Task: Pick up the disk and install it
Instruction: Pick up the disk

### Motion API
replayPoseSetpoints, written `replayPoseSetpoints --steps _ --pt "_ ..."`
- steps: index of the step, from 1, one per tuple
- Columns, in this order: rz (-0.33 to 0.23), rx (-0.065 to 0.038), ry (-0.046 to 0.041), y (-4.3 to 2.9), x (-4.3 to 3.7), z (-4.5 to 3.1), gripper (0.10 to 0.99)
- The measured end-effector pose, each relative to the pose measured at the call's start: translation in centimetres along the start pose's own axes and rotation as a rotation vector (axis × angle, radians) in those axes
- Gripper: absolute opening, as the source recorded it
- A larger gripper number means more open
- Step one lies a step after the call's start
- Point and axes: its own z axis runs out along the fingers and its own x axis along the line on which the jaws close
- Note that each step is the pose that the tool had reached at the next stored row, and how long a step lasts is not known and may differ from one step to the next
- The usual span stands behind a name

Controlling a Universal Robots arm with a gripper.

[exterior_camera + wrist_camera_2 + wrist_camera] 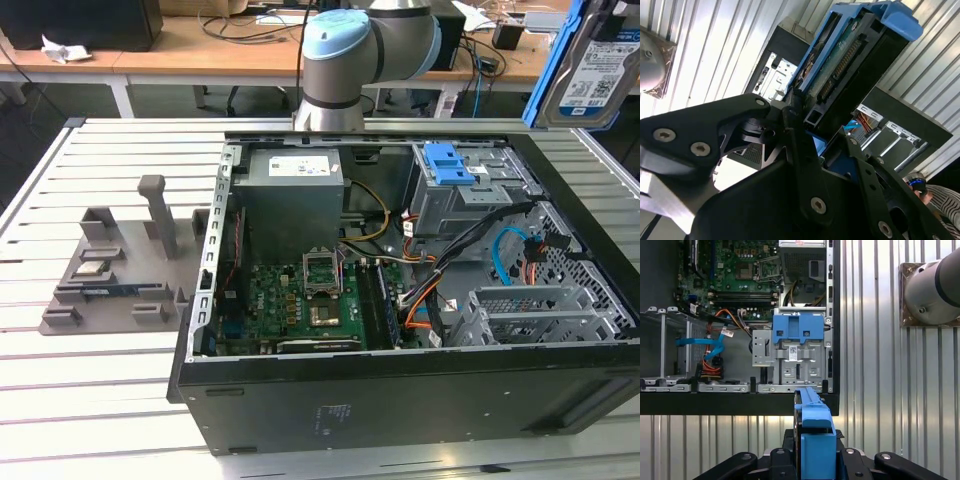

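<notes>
The disk (590,62), silver with a blue plastic frame and a barcode label, hangs high at the exterior view's right, above and beyond the open computer case (400,400). In the second wrist view my gripper (822,129) is shut on the disk (850,65), with black fingers (796,131) pressed on its sides. In the first wrist view the disk (815,432) stands edge-on in the gripper (815,462). It is outside the case wall, in line with the grey drive cage with a blue latch (797,347).
Inside the case are the cage with its blue latch (465,185), a big grey box (290,200), a green board (300,300) and loose cables (440,280). A grey fixture (110,270) lies at the exterior view's left on the slatted table (100,400). The arm's base (360,50) stands behind.
</notes>
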Motion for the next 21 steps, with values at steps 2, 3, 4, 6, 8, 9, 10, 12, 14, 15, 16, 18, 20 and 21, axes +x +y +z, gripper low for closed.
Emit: replayPoseSetpoints --steps 2,3,4,6,8,9,10,12,14,15,16,18,20,21 --pt "0.0 0.0 0.0005 0.0 0.23 0.01 0.365" --pt "0.0 0.0 0.0007 0.0 0.35 0.02 0.365" --pt "0.0 0.0 0.0009 0.0 0.45 0.02 0.365" --pt "0.0 0.0 0.0013 -0.01 0.67 0.04 0.365" --pt "0.0 0.0 0.0018 -0.01 0.89 0.05 0.365" --pt "0.0 0.0 0.0018 -0.01 0.99 0.06 0.365" --pt "0.0 0.0 0.0021 -0.01 1.08 0.07 0.365" --pt "0.0 0.0 0.0024 -0.02 1.27 0.09 0.365" --pt "0.0 0.0 0.0028 -0.01 1.44 0.1 0.365" --pt "0.0 0.0 0.0029 -0.02 1.53 0.12 0.365" --pt "0.0 0.0 0.003 -0.02 1.62 0.12 0.365" --pt "0.0 0.0 0.0032 -0.02 1.79 0.14 0.365" --pt "0.0 0.0 0.0033 -0.02 1.98 0.16 0.365" --pt "0.0 0.0 0.0034 -0.02 2.06 0.17 0.365"
